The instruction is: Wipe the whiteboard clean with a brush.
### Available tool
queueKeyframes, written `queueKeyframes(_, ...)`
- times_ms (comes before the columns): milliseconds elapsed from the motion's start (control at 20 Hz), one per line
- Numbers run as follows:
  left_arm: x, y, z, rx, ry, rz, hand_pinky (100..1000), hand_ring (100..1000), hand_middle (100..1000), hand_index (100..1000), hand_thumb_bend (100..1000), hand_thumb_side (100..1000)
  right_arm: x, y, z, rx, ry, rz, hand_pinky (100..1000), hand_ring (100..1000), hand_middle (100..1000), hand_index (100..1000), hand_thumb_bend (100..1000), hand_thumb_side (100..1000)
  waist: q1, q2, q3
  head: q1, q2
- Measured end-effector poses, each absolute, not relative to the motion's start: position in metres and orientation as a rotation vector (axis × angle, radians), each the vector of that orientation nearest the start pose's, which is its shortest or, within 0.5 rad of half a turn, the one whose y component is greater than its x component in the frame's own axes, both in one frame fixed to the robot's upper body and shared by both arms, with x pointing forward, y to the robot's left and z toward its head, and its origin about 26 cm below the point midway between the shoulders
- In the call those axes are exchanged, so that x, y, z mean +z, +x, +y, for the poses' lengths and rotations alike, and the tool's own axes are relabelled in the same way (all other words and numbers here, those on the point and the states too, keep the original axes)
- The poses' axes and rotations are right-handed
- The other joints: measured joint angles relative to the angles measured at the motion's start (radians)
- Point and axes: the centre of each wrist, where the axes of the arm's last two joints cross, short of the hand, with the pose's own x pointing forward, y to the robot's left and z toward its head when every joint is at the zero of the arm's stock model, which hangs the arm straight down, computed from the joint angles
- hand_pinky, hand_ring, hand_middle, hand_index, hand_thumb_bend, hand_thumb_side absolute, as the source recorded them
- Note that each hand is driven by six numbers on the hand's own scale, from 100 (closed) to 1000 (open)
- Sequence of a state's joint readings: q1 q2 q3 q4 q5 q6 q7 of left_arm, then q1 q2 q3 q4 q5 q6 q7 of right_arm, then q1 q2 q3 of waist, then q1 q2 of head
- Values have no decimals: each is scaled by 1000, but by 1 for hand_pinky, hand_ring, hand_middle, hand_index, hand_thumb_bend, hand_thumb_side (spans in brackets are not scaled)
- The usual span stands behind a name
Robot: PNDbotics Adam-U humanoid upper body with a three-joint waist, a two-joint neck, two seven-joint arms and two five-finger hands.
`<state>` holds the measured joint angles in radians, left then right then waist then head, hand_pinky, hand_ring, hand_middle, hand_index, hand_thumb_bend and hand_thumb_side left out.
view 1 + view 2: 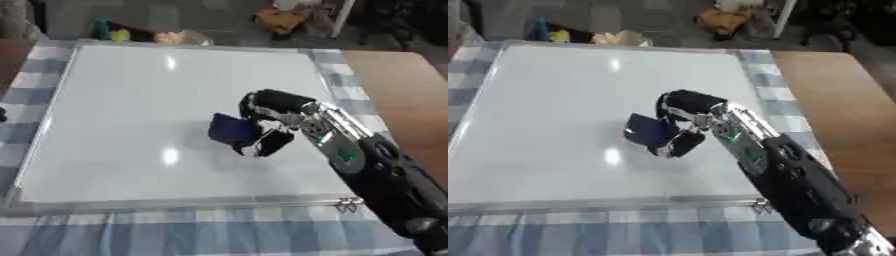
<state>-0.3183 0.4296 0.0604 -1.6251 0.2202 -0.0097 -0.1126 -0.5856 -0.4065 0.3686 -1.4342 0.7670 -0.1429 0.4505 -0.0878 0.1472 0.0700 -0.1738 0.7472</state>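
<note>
A large whiteboard (140,120) with a silver frame lies flat on a blue checked cloth; its surface looks white with no marks that I can make out. A dark blue brush block (232,129) is held just above the board right of its middle. My right hand (273,107) comes in from the lower right, fingers and thumb curled round the brush, holding it just above the board. The left hand shows in neither view.
The checked tablecloth (201,232) borders the board at front and sides. A brown wooden surface (411,100) lies to the right. Beyond the far edge sit small coloured items (114,34) and an orange object (282,19) on the floor.
</note>
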Motion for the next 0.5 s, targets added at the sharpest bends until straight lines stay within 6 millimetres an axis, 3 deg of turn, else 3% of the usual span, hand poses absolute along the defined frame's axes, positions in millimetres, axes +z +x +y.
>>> queueKeyframes(500, 139, 345, 327, -306, 60, -1938, 546, 518, 573, 692, 660, 950, 134, 400, -221, 1616, -630, -1522, 530, 514, 480, 271, 265, 372, 3, 1, 11, 0, -1)
